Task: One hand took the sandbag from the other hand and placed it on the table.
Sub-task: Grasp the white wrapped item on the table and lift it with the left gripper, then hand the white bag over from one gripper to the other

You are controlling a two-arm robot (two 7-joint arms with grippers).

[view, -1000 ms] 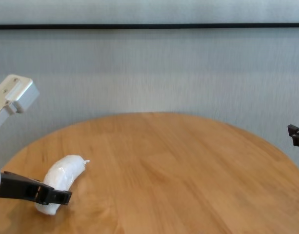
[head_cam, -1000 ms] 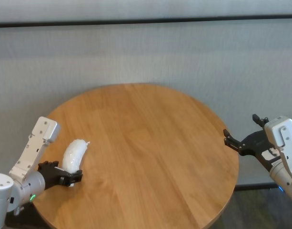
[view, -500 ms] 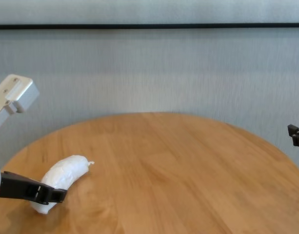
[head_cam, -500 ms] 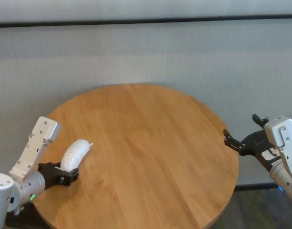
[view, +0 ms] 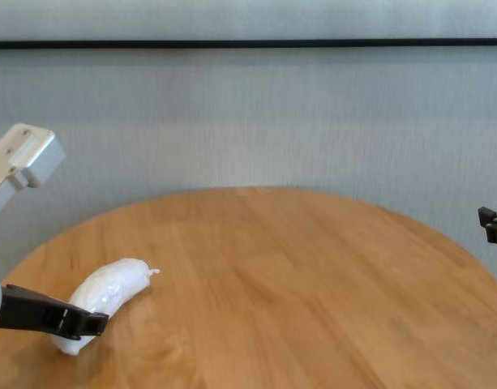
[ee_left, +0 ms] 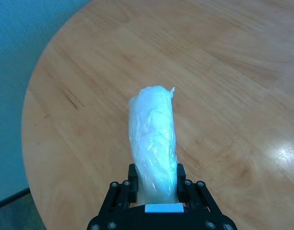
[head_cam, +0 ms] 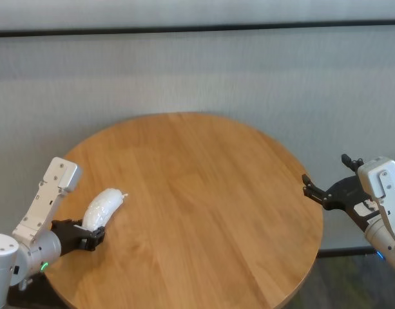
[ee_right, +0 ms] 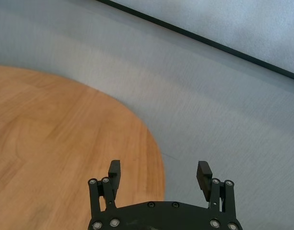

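The white sandbag lies on the round wooden table near its left edge, twisted tip pointing away from my left arm. My left gripper, on the wrist with the green light, sits at the bag's near end. In the left wrist view its fingers flank that end of the sandbag, and the gripper is half open and closing. The bag also shows in the chest view. My right gripper, blue light below it, hangs open and empty just off the table's right edge.
A grey wall with a dark stripe runs behind the table. The right wrist view shows the open right gripper beyond the table's rim. Bare wood spreads from the bag across to the right edge.
The left gripper has partly closed at the sandbag's near end. The bag has turned on the table, tip a little farther right. The right arm has not moved.
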